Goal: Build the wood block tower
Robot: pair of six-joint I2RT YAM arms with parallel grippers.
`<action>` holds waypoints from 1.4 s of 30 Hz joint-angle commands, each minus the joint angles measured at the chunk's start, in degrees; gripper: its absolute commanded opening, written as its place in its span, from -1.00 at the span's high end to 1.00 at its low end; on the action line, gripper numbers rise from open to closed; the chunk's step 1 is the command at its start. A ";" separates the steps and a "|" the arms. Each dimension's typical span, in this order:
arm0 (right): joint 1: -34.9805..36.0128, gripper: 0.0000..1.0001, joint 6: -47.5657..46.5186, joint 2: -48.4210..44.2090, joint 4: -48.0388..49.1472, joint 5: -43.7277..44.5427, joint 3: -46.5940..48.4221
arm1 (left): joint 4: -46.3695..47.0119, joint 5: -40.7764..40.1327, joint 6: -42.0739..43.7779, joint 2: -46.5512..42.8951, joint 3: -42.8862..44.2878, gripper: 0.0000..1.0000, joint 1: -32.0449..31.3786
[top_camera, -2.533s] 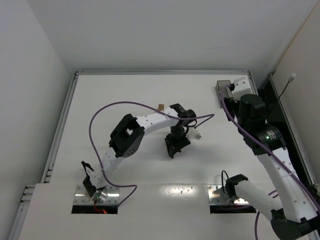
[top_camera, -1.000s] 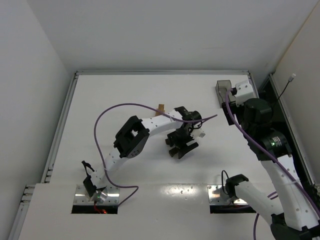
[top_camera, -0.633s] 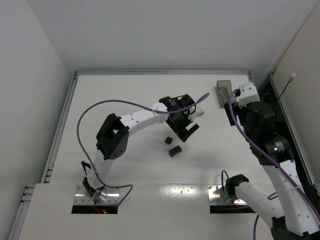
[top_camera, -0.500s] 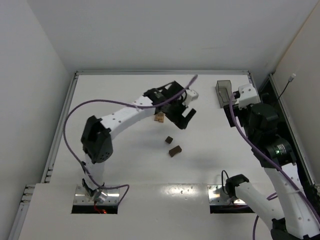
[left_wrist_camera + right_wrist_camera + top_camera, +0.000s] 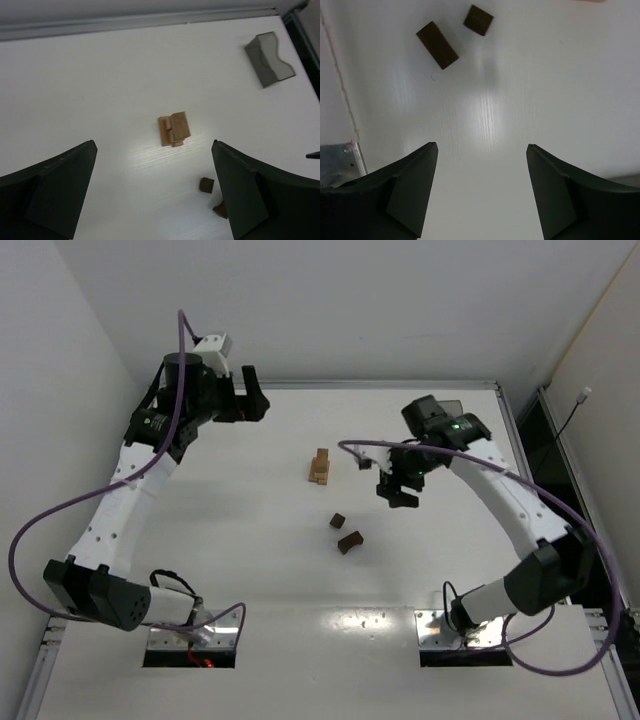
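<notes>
**While both grippers hang open, the wood block tower (image 5: 320, 467) is a short tan stack with two dark blocks loose beside it**

Because the left gripper (image 5: 154, 150) is raised high at the far left corner of the white table (image 5: 230, 540), its wrist camera looks down on most of the scene. Its two dark fingers are spread wide with nothing between them. The tan stack shows in full ahead of this gripper, between the lines of its fingers and well apart from them. A dark translucent tray (image 5: 270, 65) sits far ahead, past the right finger. In the overhead view, the right arm covers part of that tray.

A dark cube (image 5: 206, 184) lies on the table just inside the left gripper's right finger, nearer than the stack. An oblong dark block (image 5: 437, 45) lies near the cube but not touching it. In the left wrist view, the right finger hides part of the oblong block.

The right gripper (image 5: 481, 147) hangs over the table, its jaws apart and holding nothing. Both dark blocks lie ahead of it, the oblong one towards its left finger and the cube nearer the middle. The tan stack stands off to its side.

The tower stands upright, its long axis rising from the table. From above, its top looks stepped, one tan piece higher than its neighbour. The oblong block lies flat, its long axis slanting across the right wrist view. A purple cable (image 5: 60, 515) loops beside the left arm.
</notes>
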 commanded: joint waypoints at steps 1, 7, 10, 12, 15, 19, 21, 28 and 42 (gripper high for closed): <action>3.32 -0.37 -18.37 4.53 -7.56 -4.58 3.35 | -5.08 2.71 1.06 1.60 -3.73 -1.00 5.08; 8.95 -0.31 -25.71 5.95 6.20 2.90 -4.63 | -3.94 7.80 1.67 1.60 -9.62 -1.00 11.93; 10.45 -0.34 -26.50 5.42 11.05 2.90 -7.89 | -3.33 10.18 1.67 3.44 -10.24 -1.00 14.83; 12.02 -0.34 -26.50 6.12 11.60 2.03 -9.12 | -3.33 11.40 1.67 5.20 -10.24 -1.00 16.16; 14.57 -0.28 -25.11 8.84 10.11 -0.60 -9.13 | -3.33 13.86 0.45 7.74 -9.62 -1.00 18.79; 16.60 -0.17 -20.53 11.22 10.11 -4.73 -9.13 | -2.81 17.56 -0.17 9.59 -8.92 -1.00 21.25; 18.00 -0.11 -19.47 12.71 10.11 -5.88 -9.13 | -2.80 18.18 -0.17 10.22 -8.92 -1.00 21.79; 20.55 -0.08 -18.85 17.11 8.96 -6.76 -8.07 | -2.27 20.02 -0.70 11.89 -8.92 -1.00 22.32; 21.17 -0.03 -16.83 23.17 16.96 -1.93 -7.46 | -2.27 21.78 -0.70 14.08 -8.92 -1.00 22.84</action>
